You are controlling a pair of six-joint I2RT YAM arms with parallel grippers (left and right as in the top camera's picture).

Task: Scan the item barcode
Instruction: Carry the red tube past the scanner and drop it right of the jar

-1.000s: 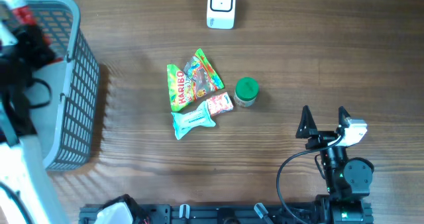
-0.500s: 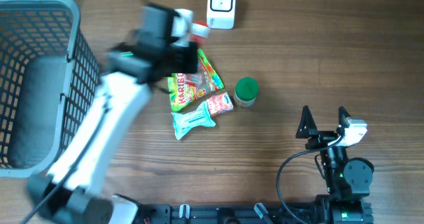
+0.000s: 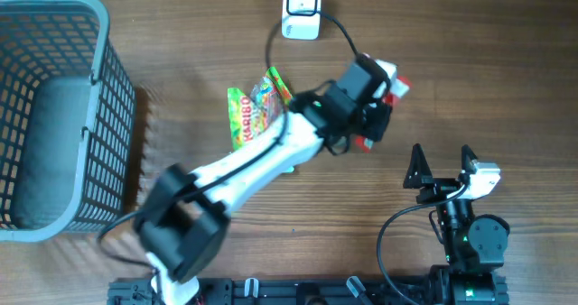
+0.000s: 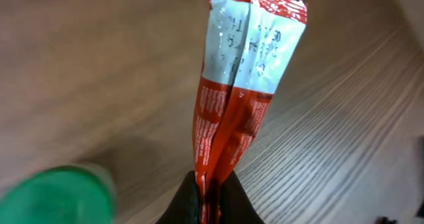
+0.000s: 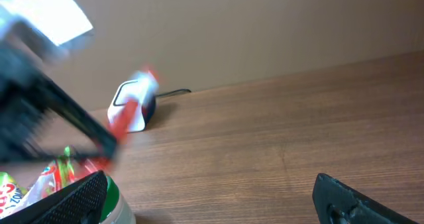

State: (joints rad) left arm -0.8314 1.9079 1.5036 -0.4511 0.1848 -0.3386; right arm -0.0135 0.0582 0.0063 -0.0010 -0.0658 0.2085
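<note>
The red-and-white sachet [image 4: 242, 98] is held clear of the table [image 3: 506, 61] by the left gripper [image 4: 209, 196], whose jaws are clamped around its middle. Its long axis runs across the fingertips. The barcode scanner [image 3: 301, 9] stands well apart, toward the far edge and to the sachet's left. The right gripper [image 3: 442, 158] rests near, jaws apart, empty.

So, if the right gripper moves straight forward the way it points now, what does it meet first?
The way looks free: only bare table lies ahead of the right gripper. The red packet and the scanner seem off to its left, though depth is unclear.
</note>
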